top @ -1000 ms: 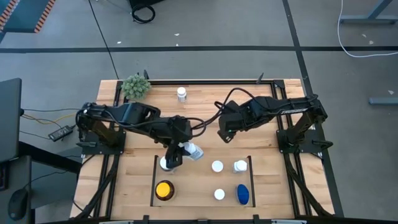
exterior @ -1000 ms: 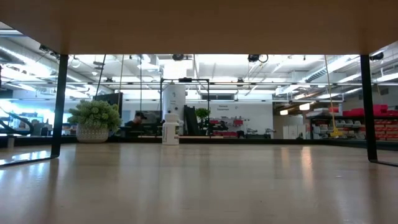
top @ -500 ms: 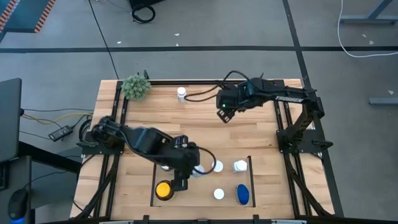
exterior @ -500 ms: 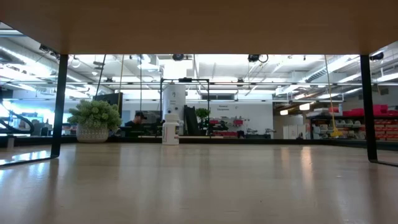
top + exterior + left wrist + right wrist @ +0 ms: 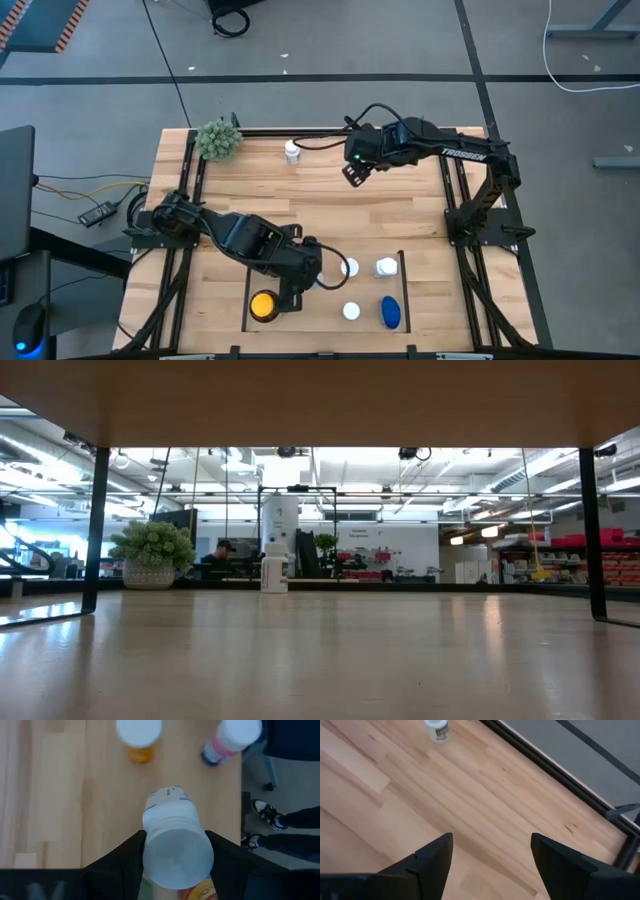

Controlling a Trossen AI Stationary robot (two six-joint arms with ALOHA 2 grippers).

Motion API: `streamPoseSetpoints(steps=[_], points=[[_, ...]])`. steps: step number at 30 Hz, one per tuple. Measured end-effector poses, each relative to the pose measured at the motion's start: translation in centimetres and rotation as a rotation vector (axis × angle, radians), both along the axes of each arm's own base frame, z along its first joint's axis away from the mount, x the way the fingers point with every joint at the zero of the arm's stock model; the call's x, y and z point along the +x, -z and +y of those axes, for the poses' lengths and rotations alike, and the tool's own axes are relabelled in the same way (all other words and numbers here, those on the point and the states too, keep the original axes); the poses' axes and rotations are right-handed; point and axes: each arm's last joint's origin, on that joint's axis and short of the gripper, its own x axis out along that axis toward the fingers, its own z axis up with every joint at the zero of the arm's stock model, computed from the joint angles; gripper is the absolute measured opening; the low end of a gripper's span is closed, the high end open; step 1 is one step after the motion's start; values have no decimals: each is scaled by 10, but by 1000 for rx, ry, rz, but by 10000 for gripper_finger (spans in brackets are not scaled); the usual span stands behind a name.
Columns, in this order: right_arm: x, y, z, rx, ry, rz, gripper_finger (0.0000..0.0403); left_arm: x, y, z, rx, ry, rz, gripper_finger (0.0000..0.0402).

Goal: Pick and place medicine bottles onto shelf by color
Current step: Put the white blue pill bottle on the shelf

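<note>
My left end effector (image 5: 175,865) grips a white bottle (image 5: 176,845) over the shelf (image 5: 247,290), 6 o'clock; right end effector (image 5: 490,852) open, empty, toward the lone bottle (image 5: 436,730) at 12.

We saw a grey concrete floor (image 5: 330,40) with dark seams, bright ceiling lights (image 5: 300,460), red shelving (image 5: 600,555), a wooden table (image 5: 400,215).

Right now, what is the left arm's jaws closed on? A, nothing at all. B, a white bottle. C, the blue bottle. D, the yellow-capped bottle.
B: the left wrist view shows the left gripper with its jaws clamped on a white bottle above the shelf, while the yellow-capped bottle and blue bottle sit untouched there.
</note>
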Motion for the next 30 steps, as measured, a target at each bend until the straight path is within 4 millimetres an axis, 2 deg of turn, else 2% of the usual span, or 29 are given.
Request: streamPoseSetpoints(steps=[5,12,22,30], points=[[3,-1,-2,-8,7,-32,275,2,-3,-8,-22,41,-60,189],[3,-1,-1,-9,3,-30,275,-1,1,-22,66,244,-95,190],[4,-1,8,-1,-5,-44,275,0,10,-25,305,681,-130,190],[5,-1,21,-15,-1,-62,275,7,9,-21,329,781,-182,190]])
